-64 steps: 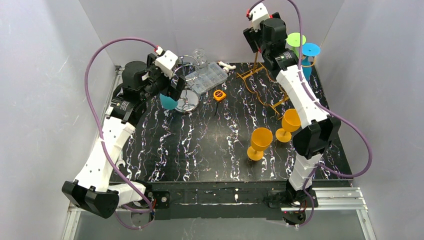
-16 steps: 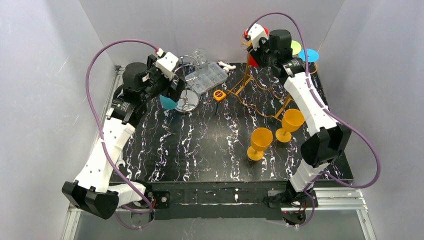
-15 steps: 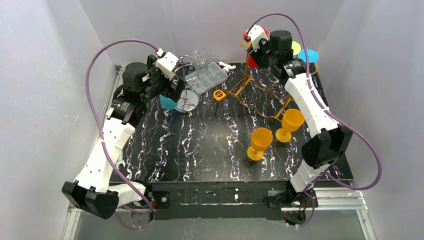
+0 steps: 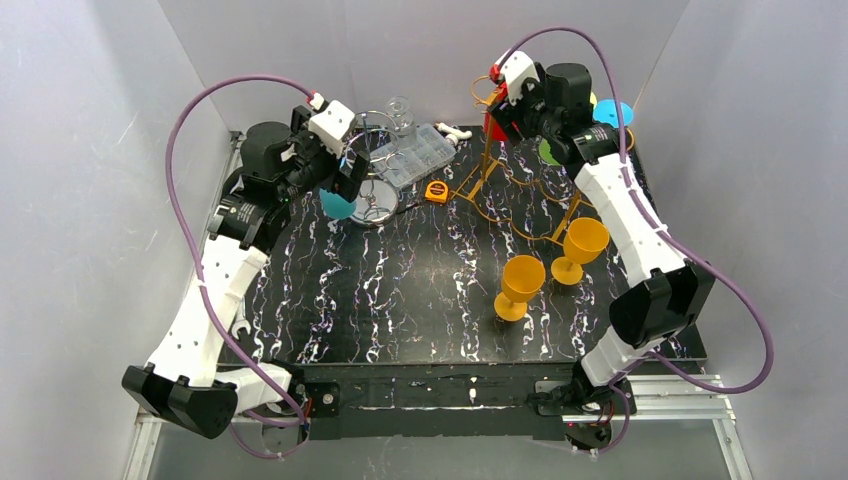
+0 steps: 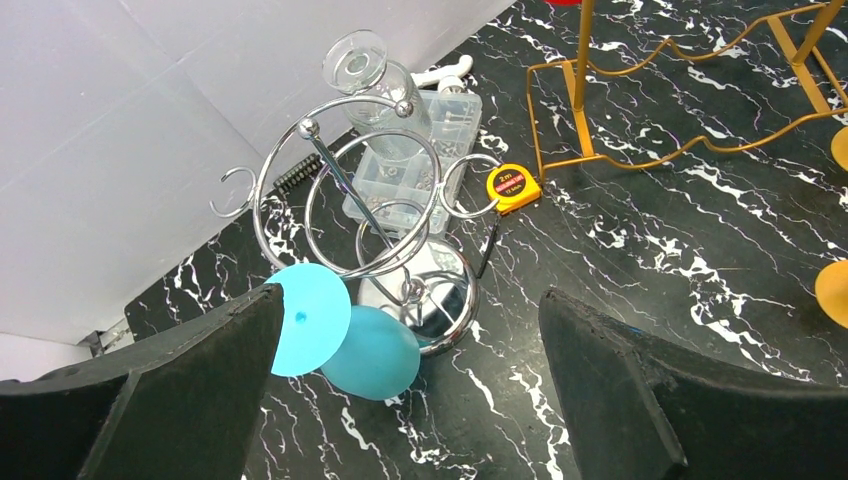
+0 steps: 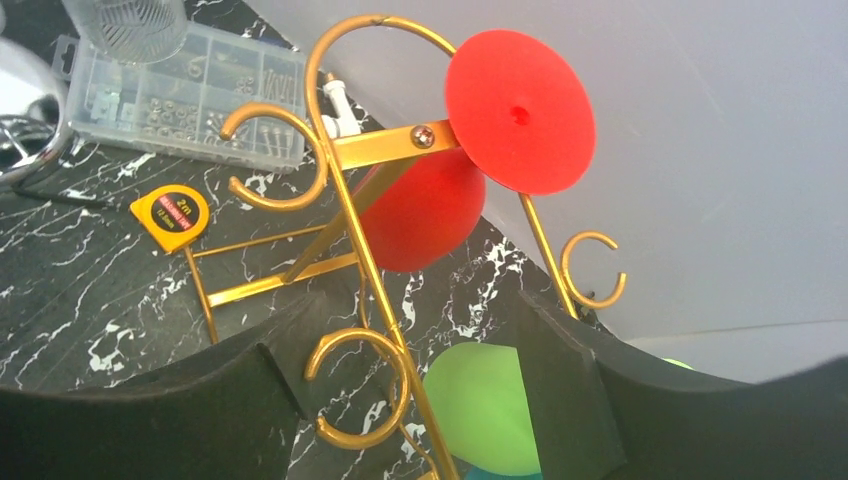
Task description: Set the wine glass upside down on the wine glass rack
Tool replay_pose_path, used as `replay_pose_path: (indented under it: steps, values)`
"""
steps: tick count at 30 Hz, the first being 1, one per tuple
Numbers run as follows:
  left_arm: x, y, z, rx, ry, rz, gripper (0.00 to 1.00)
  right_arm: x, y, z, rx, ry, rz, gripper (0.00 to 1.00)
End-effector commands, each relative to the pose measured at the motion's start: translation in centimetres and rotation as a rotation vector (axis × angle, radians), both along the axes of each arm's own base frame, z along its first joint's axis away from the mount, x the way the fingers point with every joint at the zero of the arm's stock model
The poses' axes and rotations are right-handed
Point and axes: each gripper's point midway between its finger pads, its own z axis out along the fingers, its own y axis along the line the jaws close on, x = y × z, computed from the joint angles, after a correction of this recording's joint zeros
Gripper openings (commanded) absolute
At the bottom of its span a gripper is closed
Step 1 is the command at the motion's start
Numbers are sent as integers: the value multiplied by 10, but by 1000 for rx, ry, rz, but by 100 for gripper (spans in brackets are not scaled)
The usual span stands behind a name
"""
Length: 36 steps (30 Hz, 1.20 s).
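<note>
My right gripper: I am holding its fingers spread, pinching nothing; a gold scroll of the rack and the lime green glass are showing in the gap between them.
Red plastic wine glass: it is hanging upside down on the gold wire wine glass rack, flat foot up by the top crossbar, bowl below, at the back of the black marbled table.
Glass against my right gripper: it is sitting just beyond my fingertips, farther and higher than the gap, apart from both fingers.
Lime green wine glass: it is showing low between my right fingers, under the red one.
My left gripper: I am holding it spread wide and gripping nothing, above the chrome wire ring rack at the far left.
Pale blue wine glass: it is hanging upside down on the chrome rack, near my left-hand finger.
Two orange goblets: they are standing upright, nearer than the gold rack.
</note>
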Motion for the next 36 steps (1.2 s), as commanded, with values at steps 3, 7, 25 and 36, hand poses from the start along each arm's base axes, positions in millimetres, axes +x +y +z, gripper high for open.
replay_pose_path:
  steps: [3, 7, 25, 36]
  values:
    - [-5, 6, 19, -3, -25, 10, 99, -17, -13, 80, 188, -157, -94, 82]
    - [-8, 6, 16, -8, -2, 13, 99, -40, -17, 108, 372, -157, -132, 92]
    - [-52, 34, -19, 59, 151, 86, 99, -219, -16, -48, 506, 552, -341, 88]
    - [-69, 43, -25, 66, 192, 113, 99, -268, -9, -101, 440, 741, -314, 73]
